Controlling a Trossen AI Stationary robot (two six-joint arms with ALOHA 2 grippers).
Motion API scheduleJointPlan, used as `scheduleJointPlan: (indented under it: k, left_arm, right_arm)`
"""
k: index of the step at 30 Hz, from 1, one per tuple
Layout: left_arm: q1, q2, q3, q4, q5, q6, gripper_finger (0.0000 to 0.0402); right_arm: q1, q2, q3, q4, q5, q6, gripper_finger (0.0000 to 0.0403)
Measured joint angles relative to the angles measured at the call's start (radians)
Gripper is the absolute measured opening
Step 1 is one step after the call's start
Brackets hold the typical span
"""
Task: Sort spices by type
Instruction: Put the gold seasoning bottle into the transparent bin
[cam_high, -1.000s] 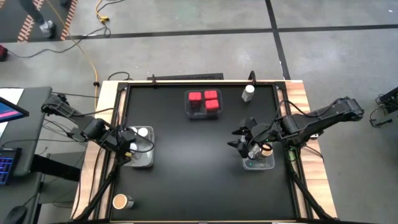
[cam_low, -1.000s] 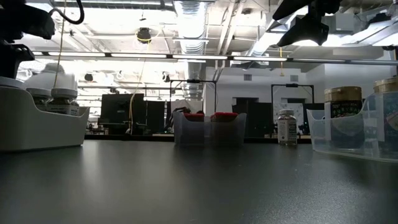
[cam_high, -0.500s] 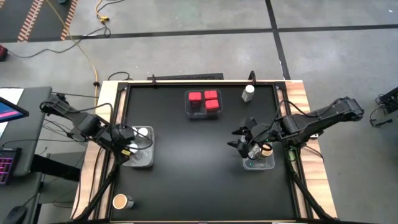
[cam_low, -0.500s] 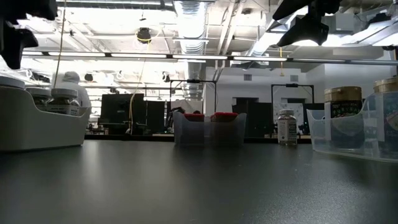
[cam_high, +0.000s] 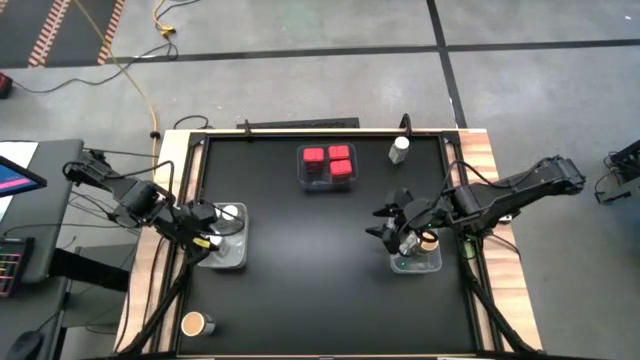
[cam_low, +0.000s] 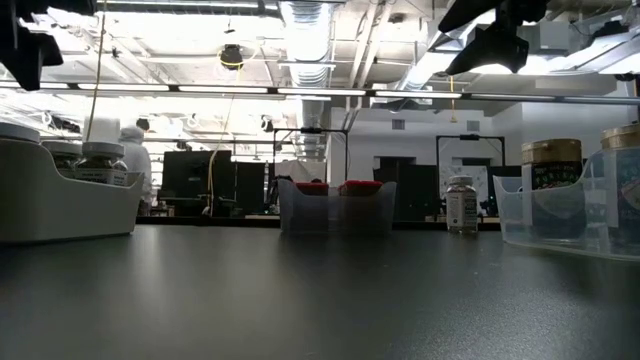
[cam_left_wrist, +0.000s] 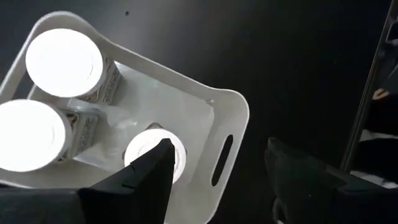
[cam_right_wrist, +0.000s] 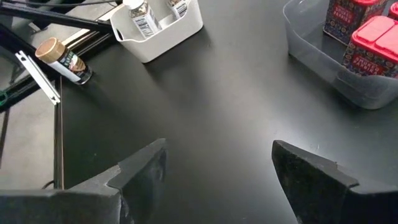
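While three white-capped jars (cam_left_wrist: 62, 62) are sitting in the white bin (cam_left_wrist: 233, 112) by the table's left edge, the left gripper (cam_left_wrist: 217, 171) is hovering over them, open and holding nothing; the right gripper (cam_high: 392, 228) is waiting, open, above the clear bin (cam_high: 432, 262) by the right edge.

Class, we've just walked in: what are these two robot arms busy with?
They are sorting spice jars into bins by type. The left gripper, open and empty, hovers over the white bin holding white-capped jars. The right gripper is open above the clear bin. One white-capped jar and one tan-lidded jar remain loose.
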Motion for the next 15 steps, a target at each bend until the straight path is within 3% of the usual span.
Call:
scheduleJointPlan:
  k: [8, 15]
  left_arm:
    - [-0.006, 0.058, 0.000, 0.044, 0.060, 0.180, 0.0238]
    - [-0.043, 0.223, 0.068, 0.033, 0.124, 0.323, 0.0238]
  right_arm:
    - [0.000, 0.000, 0.000, 0.000, 0.000, 0.038, 0.0315]
    - [0.000, 0.000, 0.000, -0.001, 0.000, 0.101, 0.0315]
